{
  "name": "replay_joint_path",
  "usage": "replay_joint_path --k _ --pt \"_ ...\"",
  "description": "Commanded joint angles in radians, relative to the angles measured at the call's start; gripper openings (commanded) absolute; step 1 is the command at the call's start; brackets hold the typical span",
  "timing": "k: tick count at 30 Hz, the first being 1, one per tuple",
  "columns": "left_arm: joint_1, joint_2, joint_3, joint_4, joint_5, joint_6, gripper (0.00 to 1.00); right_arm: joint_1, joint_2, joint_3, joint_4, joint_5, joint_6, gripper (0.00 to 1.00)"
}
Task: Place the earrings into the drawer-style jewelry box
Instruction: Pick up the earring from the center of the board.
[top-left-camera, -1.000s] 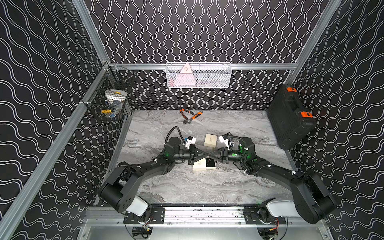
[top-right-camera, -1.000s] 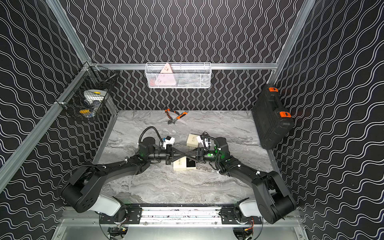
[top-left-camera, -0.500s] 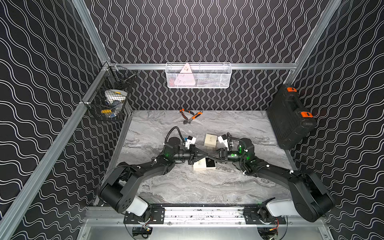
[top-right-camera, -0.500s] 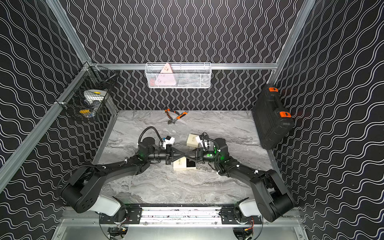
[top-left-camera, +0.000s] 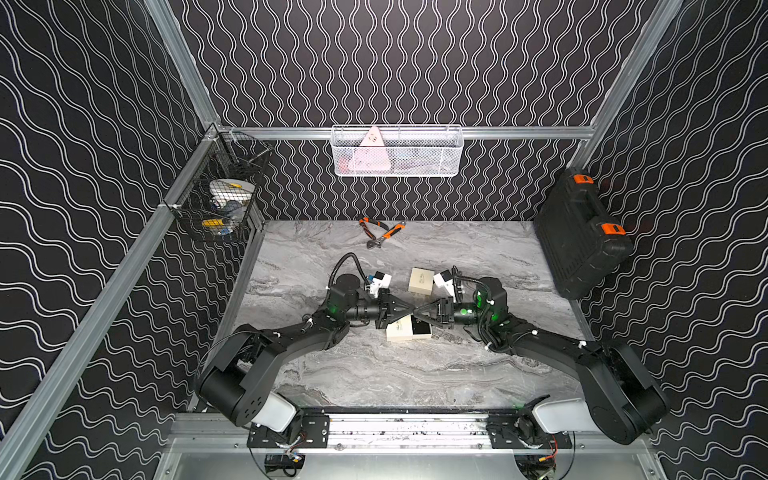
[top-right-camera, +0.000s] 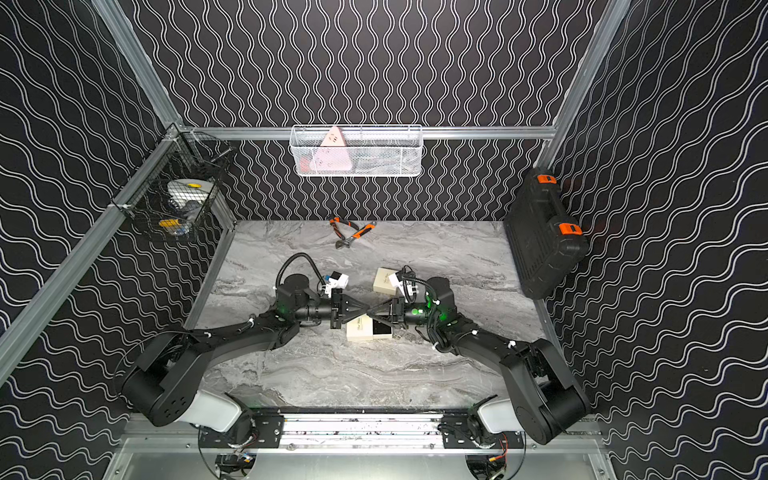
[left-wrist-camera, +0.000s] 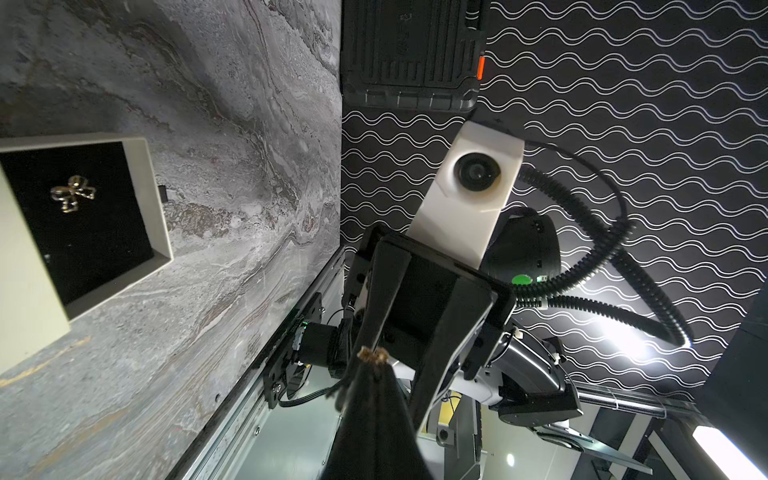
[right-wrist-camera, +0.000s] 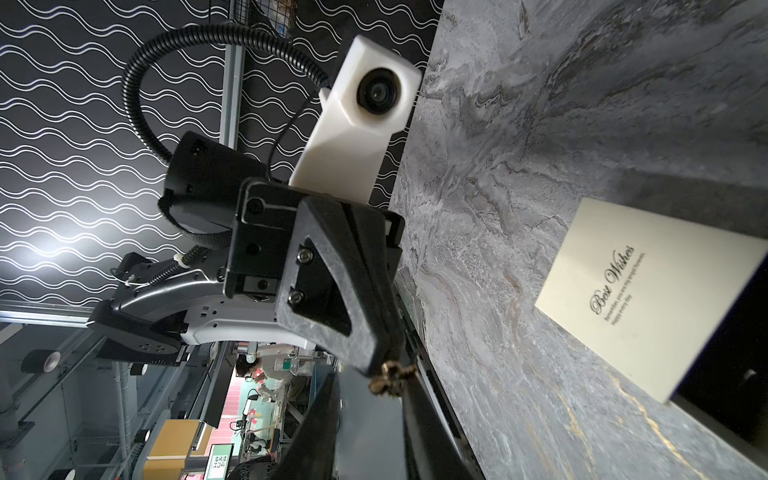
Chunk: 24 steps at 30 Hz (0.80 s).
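cream jewelry box (top-left-camera: 397, 332) on the counter (top-left-camera: 374, 374), drawer (left-wrist-camera: 91, 249) slid open; one gold bow-shaped earring (left-wrist-camera: 72, 198) lies on its black lining, a second earring (right-wrist-camera: 390, 376) pinched in the jaws of the left gripper (top-left-camera: 411, 310).

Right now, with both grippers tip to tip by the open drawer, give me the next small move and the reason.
Probably close the right gripper on the earring, and only then let the left gripper release. The left gripper is shut on that gold piece, the right jaws stand apart around it, and a second earring lies in the open drawer nearby.
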Motion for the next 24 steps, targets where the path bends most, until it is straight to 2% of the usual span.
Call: replay_joint_path --k 1,4,7,24 --pt "0.003 -0.007 -0.006 0.039 0.009 -0.017 0.00 0.001 -0.007 0.009 -0.009 0.012 -0.020 0.29" --pt "0.004 -0.011 -0.005 0.037 0.009 -0.016 0.00 0.000 -0.009 0.018 -0.034 0.015 -0.035 0.35" --pt "0.004 -0.016 -0.006 0.029 0.009 -0.012 0.00 0.000 -0.007 0.026 -0.039 0.015 -0.038 0.35" --pt "0.003 -0.013 -0.016 0.044 0.007 -0.016 0.00 0.000 -0.001 0.014 0.005 0.015 -0.010 0.27"
